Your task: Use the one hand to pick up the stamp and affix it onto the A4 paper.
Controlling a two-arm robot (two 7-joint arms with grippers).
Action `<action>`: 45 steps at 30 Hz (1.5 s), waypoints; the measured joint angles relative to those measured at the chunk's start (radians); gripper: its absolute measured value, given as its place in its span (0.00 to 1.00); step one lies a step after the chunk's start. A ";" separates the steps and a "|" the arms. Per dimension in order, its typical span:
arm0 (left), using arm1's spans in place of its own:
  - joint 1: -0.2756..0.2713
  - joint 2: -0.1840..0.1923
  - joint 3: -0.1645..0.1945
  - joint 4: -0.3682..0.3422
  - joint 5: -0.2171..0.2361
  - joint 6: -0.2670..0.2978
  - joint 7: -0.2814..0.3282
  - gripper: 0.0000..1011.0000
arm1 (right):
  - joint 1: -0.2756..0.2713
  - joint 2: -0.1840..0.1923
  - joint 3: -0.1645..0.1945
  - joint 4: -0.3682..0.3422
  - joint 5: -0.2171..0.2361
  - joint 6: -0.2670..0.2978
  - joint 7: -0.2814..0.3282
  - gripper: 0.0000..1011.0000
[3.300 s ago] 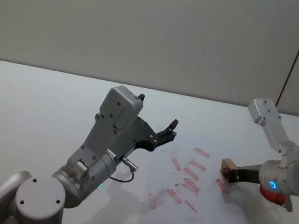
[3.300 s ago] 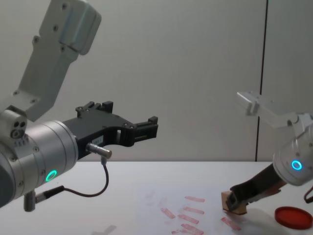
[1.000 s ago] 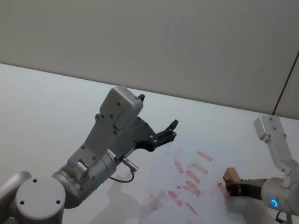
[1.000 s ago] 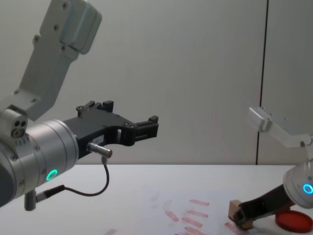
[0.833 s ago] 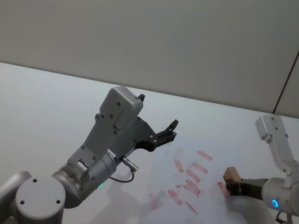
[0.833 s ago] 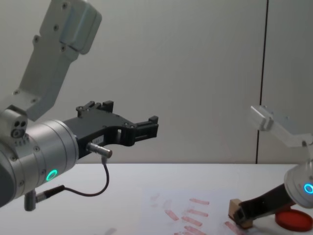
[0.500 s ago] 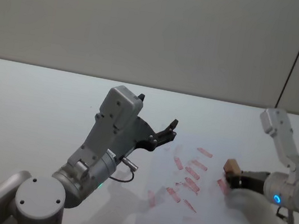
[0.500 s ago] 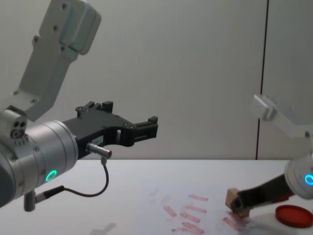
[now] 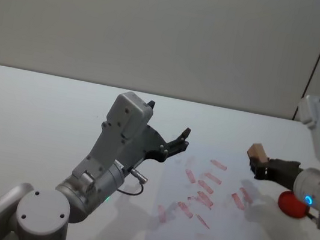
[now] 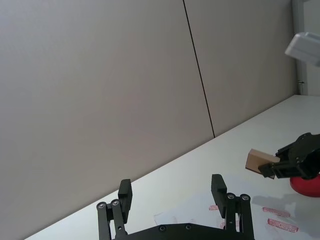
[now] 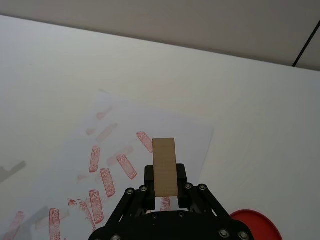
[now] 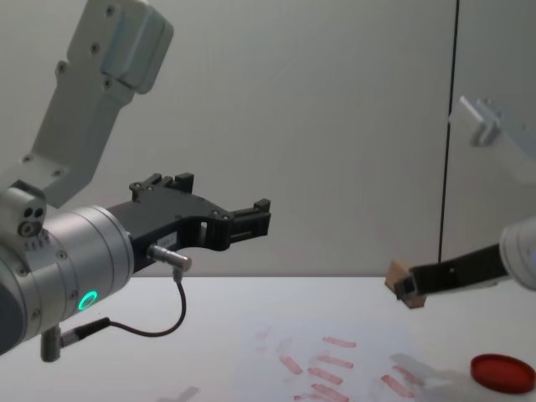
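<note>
My right gripper (image 9: pixel 257 165) is shut on the stamp (image 9: pixel 258 151), a small tan wooden block. It holds the block in the air above the right edge of the A4 paper (image 9: pixel 219 230), clear of the sheet. From the chest, the stamp (image 12: pixel 400 279) hangs well above the table in the gripper (image 12: pixel 409 290). The right wrist view looks down past the stamp (image 11: pixel 164 173) at the paper (image 11: pixel 167 125) with several red marks. My left gripper (image 9: pixel 179 139) stays raised and open over the paper's left side, with nothing in it (image 10: pixel 171 192).
A round red ink pad (image 9: pixel 291 203) lies on the white table right of the paper, also visible low from the chest (image 12: pixel 501 373). The left arm's black cable (image 12: pixel 159 322) dangles under it. A grey wall stands behind the table.
The right gripper has lifted the stamp off the paper's right part, up and slightly to the right. The left arm has not moved.
</note>
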 joint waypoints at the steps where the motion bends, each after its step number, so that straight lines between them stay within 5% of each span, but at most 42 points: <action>1: 0.000 0.000 0.000 0.000 0.000 0.000 0.000 0.99 | 0.000 0.000 0.000 0.000 0.000 0.000 0.000 0.21; 26: 0.000 0.000 0.000 0.000 0.000 0.000 0.000 0.99 | -0.070 0.068 0.071 -0.109 0.059 0.080 -0.052 0.21; 45: 0.000 0.000 0.000 0.000 0.000 0.000 0.000 0.99 | -0.072 0.085 0.099 -0.087 0.068 0.133 -0.084 0.21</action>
